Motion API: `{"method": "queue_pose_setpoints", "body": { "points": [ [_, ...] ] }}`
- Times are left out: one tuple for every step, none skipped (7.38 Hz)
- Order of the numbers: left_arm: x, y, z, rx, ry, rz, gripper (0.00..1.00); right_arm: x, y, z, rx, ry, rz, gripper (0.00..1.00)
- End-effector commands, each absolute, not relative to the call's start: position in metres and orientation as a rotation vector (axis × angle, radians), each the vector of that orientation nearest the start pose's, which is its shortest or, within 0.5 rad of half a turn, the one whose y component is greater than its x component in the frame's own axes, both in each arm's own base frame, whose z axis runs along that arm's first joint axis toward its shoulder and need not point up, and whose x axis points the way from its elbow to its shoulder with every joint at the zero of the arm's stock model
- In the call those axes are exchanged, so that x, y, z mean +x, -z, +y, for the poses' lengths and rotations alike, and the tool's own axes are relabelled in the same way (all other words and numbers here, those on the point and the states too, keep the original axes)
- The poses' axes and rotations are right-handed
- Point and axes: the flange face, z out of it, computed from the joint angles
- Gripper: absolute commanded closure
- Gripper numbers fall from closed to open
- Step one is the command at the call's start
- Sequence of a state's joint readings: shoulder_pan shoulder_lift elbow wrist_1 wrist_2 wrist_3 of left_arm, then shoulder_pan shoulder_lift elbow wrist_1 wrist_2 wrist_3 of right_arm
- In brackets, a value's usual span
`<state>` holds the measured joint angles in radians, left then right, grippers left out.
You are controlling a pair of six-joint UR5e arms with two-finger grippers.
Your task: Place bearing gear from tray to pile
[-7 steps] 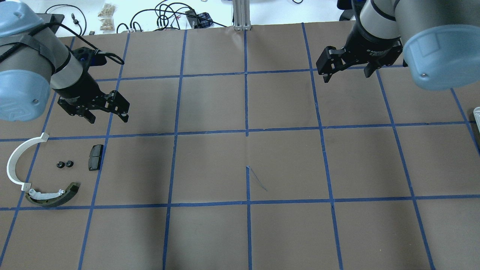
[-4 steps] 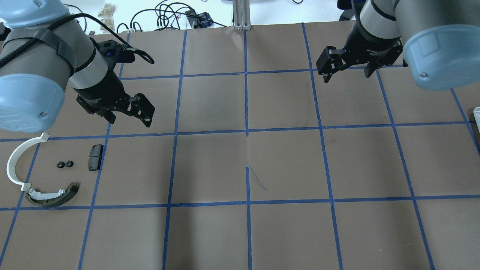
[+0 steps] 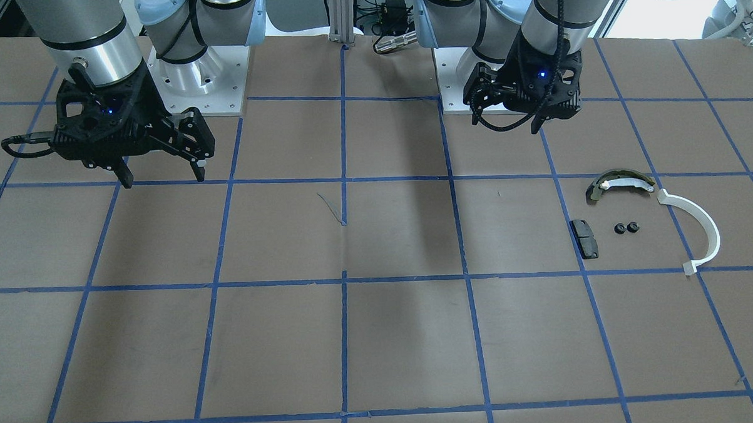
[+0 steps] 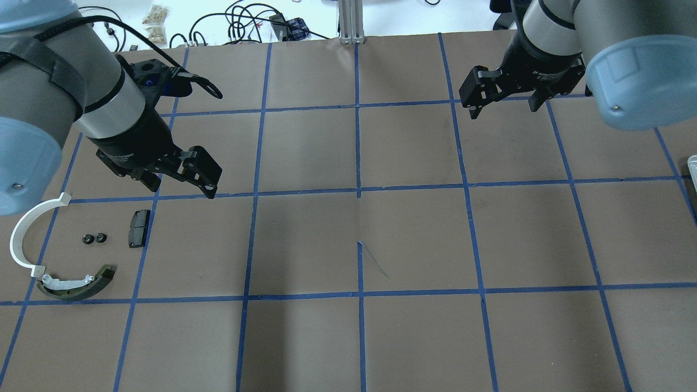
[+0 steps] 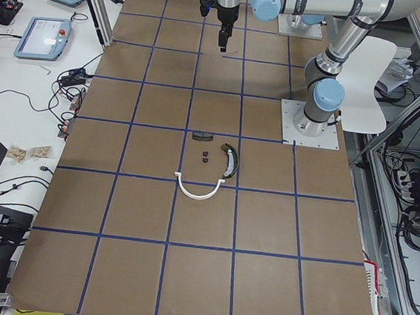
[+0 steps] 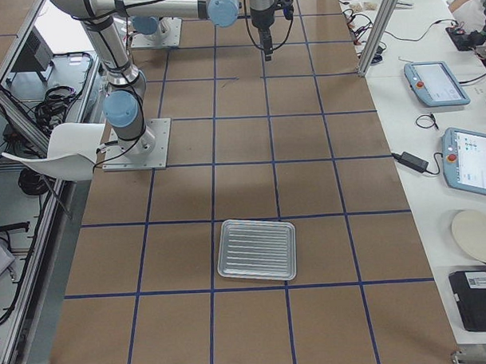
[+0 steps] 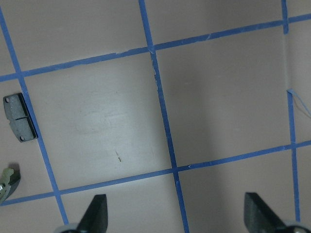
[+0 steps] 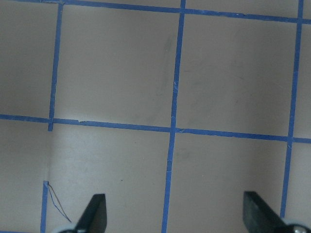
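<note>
Two small black bearing gears [image 4: 93,238] lie side by side on the table inside the pile, and show in the front view [image 3: 626,228] too. Around them lie the black pad [image 4: 139,228], the white half-ring arc [image 4: 22,239] and the olive-and-white shoe [image 4: 76,284]. My left gripper [image 4: 182,188] is open and empty, raised above the table up and to the right of the pad. My right gripper [image 4: 503,110] is open and empty at the far right. The ribbed tray [image 6: 256,249] holds nothing; overhead it is a sliver [image 4: 692,163].
The table is brown paper with a blue tape grid. Cables and small bags [image 4: 155,24] lie beyond its far edge. The left wrist view shows the pad [image 7: 19,116] and the tip of the shoe [image 7: 7,178] at its left edge.
My left arm has swung to the right and risen, away from the spot just above the pile. Its gripper stays open. The right arm and the pile have not moved.
</note>
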<state>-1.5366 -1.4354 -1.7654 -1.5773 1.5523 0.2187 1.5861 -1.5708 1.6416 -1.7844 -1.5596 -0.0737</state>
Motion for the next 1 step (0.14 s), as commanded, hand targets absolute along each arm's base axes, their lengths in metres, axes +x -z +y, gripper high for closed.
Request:
{"method": "queue_pose_setpoints", "body": {
  "points": [
    [-0.1199,-0.4578,-0.4292,0.290,-0.093,3.151,0.00,0.1421,-0.4745,-0.5016,-0.140,0.219,3.124,0.00]
  ]
}}
